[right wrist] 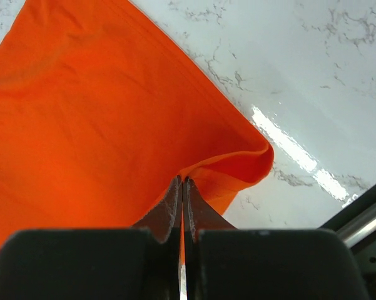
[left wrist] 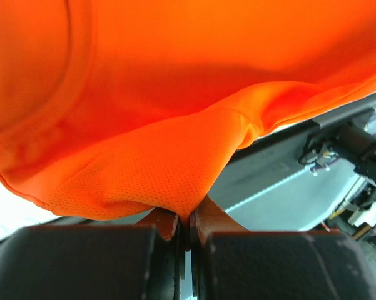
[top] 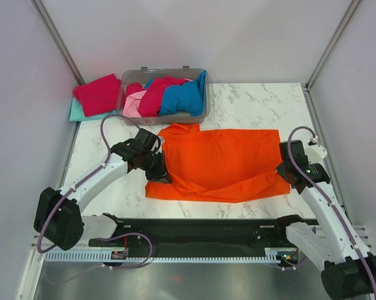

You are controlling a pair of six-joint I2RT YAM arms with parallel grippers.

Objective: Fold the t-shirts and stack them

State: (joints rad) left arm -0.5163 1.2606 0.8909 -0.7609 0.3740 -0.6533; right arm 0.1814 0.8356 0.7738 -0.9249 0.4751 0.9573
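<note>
L end effector [left wrist: 186,220], R end effector [right wrist: 182,185] pinch orange t-shirt [top: 225,159] (fine mesh).

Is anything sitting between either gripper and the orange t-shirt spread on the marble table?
Nothing visible does. The left gripper and the right gripper are each shut directly on the bright orange cloth t-shirt, at its left and right ends. The clear grey plastic bin lies on its far side, not between.

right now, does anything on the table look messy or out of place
The blue shirt bulges above the bin at its right end, and a crimson shirt lies outside it, to its left. The orange shirt is rumpled along its near edge.
</note>
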